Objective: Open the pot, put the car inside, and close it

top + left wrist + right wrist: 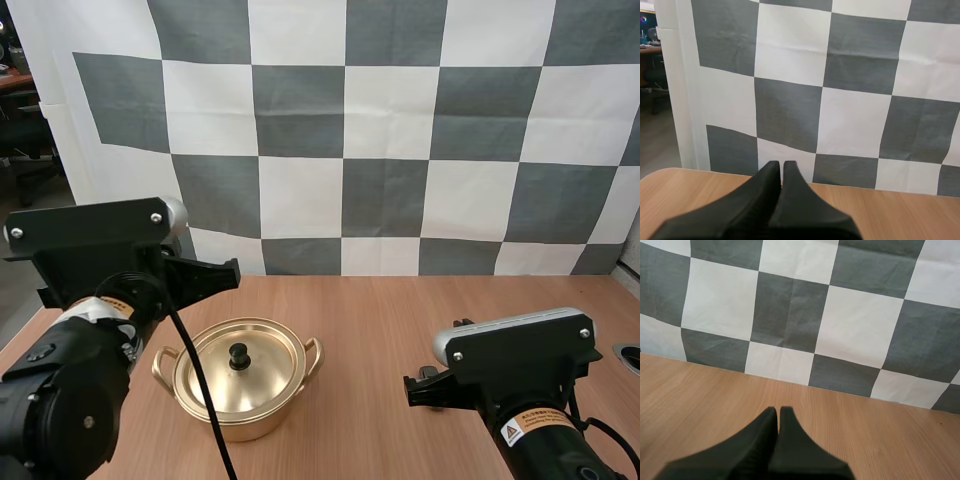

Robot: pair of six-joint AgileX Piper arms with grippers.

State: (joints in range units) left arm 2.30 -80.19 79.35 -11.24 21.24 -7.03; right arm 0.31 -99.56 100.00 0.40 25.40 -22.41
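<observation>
You have the pot (245, 425) standing on the table (400, 320), left of the middle and toward the near edge, with the lid (265, 372) sitting on it. Your left arm (70, 400) is just beside the pot on its left. Your right arm (520, 360) is well apart from the pot, on its right. Both arms stand at the table's near side.

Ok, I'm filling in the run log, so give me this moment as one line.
gold pot: on table, lid on | left claw: shut, empty | right claw: shut, empty | stage: pot not yet opened
</observation>
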